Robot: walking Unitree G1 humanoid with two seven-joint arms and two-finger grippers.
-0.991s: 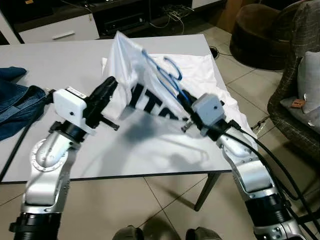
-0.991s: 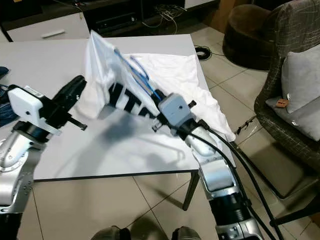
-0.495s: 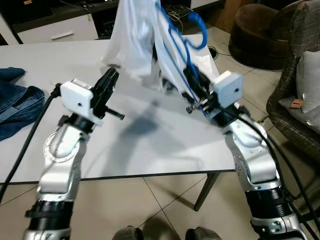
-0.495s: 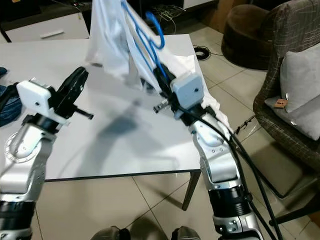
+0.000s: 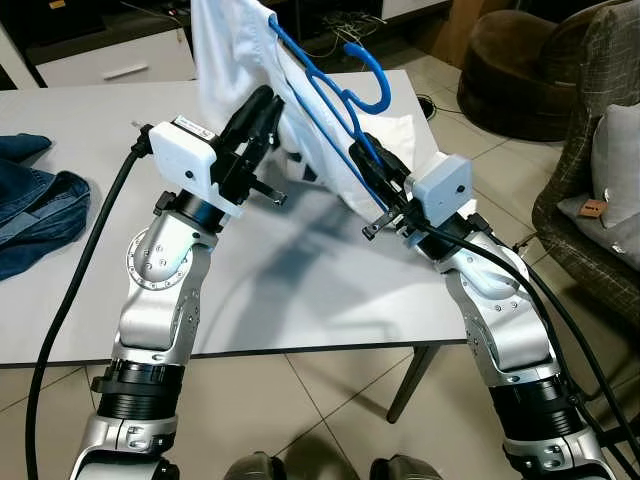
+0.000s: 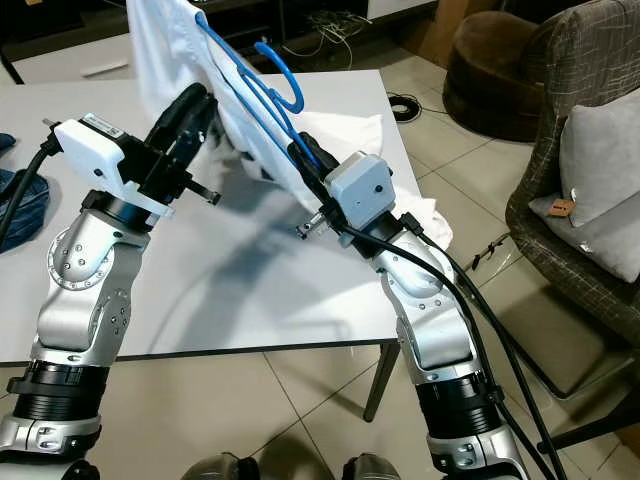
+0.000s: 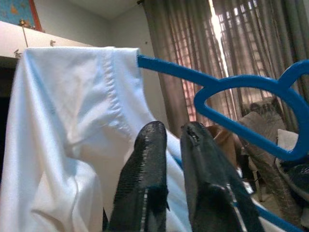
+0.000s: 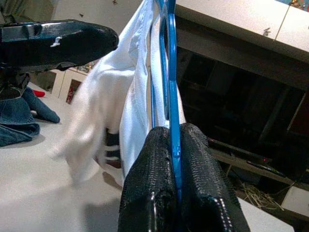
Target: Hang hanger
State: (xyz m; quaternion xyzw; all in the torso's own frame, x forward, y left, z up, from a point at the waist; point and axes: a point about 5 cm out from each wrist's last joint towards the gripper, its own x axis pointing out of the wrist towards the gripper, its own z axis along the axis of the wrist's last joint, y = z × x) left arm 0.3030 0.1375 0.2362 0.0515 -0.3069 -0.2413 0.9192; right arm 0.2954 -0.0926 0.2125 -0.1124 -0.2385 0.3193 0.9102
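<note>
Two pincers are up over the table, and I watch them from far away. My right pincer is clenched on the lower end of the blue hanger; in the right wrist view the blue bar runs straight between its two black fingers. The hanger is lifted off the table. Its long bar slants up and away from the right pincer, toward the left side, and its hook curls out at the top, free and catching on nothing. A white shirt is draped on the hanger and hangs down, with part of it lying on the table.

My left pincer is close to the shirt, just beside the cloth below the top end of the hanger. Its fingers sit near each other with a thin gap, and I see nothing held between them, so I count it as let go.

I think the right arm must carry the hanger, because it has the grip. The hook points up and off to the right, so that end should go first to any rail. I see no rail yet.

Some blue jeans lie far off on the left of the table.
</note>
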